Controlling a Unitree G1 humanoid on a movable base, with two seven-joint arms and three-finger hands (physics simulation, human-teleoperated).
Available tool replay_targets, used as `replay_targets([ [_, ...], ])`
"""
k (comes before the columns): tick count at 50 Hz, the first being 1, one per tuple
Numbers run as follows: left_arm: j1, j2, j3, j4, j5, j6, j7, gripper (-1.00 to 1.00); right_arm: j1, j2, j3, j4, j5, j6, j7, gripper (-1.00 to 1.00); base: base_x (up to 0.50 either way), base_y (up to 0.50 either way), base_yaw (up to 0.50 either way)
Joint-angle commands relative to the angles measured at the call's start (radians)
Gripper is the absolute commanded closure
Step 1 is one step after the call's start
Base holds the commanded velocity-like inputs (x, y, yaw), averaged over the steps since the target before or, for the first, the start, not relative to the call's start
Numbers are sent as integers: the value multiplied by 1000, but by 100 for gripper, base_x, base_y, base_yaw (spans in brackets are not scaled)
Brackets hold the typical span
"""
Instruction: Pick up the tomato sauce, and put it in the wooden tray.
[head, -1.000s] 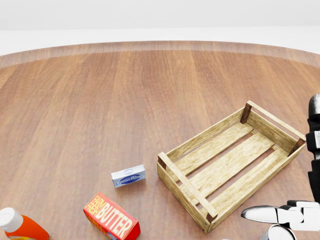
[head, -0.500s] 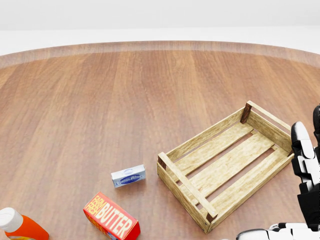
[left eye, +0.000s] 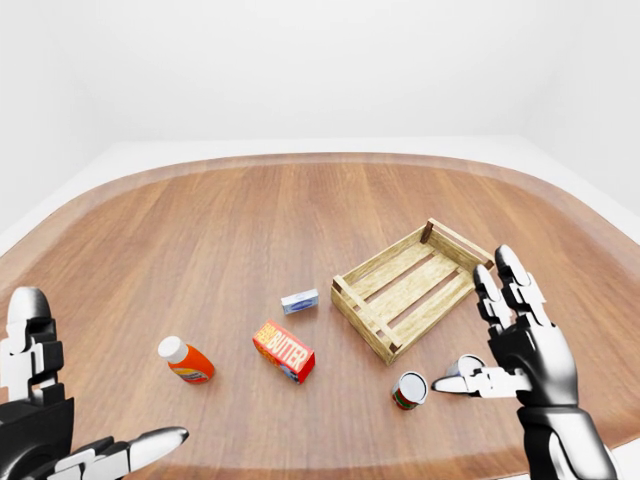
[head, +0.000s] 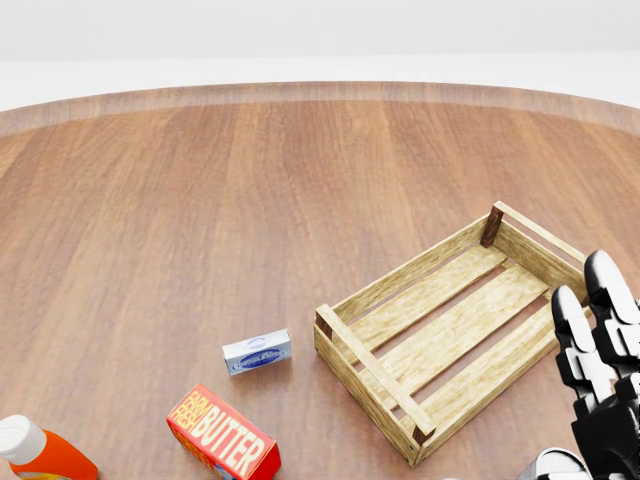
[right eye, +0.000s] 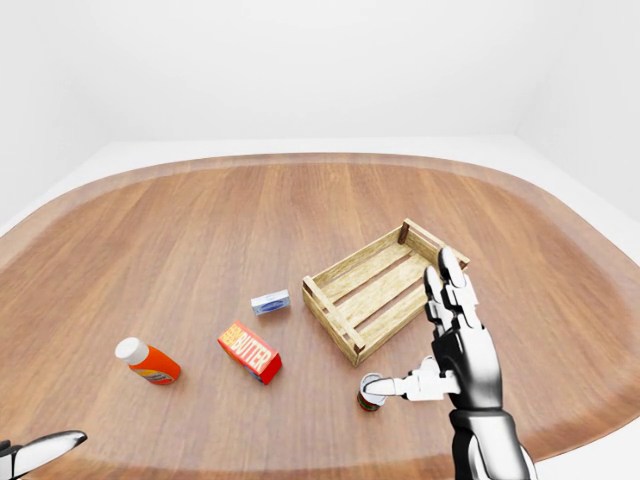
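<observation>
Left-eye view: tomato sauce can (left eye: 408, 390) stands just below the wooden tray (left eye: 412, 288); right hand (left eye: 520, 340) is spread open beside it, gripping nothing, so I'd wrap the fingers around it squarely.

Head view: the can itself is mostly cropped out.

Right-eye view: thumb looks almost touching.

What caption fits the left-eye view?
Open right hand nears the can beside the empty tray; butter and bottle lie left.

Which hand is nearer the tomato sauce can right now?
Right. The right hand hangs open just right of the tomato sauce can, thumb tip beside it. The left hand sits far off at the left-eye view's bottom left.
</observation>
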Motion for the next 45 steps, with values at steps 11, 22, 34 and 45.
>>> replay_targets([
  [11,-7,-8,6,0,8,0,-9,-100,58,33,-2,17,-17,-34,58,-100,0,0,0],
  [22,-7,-11,7,0,8,0,-13,-100,90,50,-1,21,-21,-76,83,-100,0,0,0],
  [34,-10,-9,6,0,11,0,-12,-100,123,72,-12,24,-20,-112,129,-100,0,0,0],
  [45,-17,-7,24,0,0,0,-12,-100,148,88,-12,42,-23,-154,164,-100,0,0,0],
])
